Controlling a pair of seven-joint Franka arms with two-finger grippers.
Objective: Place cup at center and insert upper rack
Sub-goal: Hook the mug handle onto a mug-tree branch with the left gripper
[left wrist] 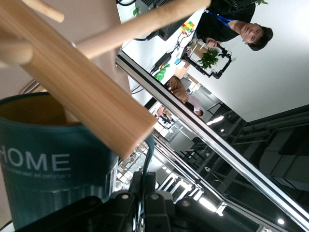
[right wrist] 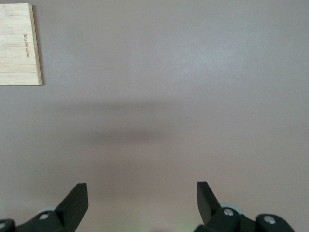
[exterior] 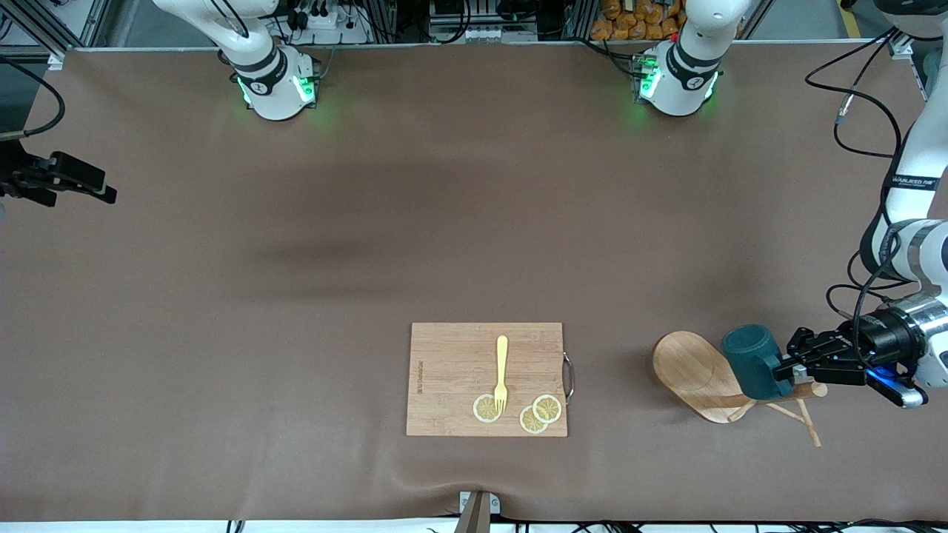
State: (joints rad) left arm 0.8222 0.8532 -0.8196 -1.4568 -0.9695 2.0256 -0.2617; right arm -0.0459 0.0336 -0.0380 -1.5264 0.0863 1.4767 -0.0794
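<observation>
**Cup gripped at the upright rack**

Left gripper point(exterior: 786, 370) clamps the cup point(exterior: 752, 360) over the upper rack point(exterior: 700, 374), standing upright toward the left arm's end. Left wrist view alone reveals "HOME" lettering. Right gripper point(right wrist: 142, 200) waits, fingers apart, above bare table point(exterior: 296, 296) near the cutting board point(exterior: 459, 363).

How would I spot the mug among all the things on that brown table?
Start at the wooden cutting board and look toward the left arm's end of the table, where the wooden mug tree stands upright. The cup is over it, gripped by the left gripper: the only dark teal thing, lettered HOME.
</observation>
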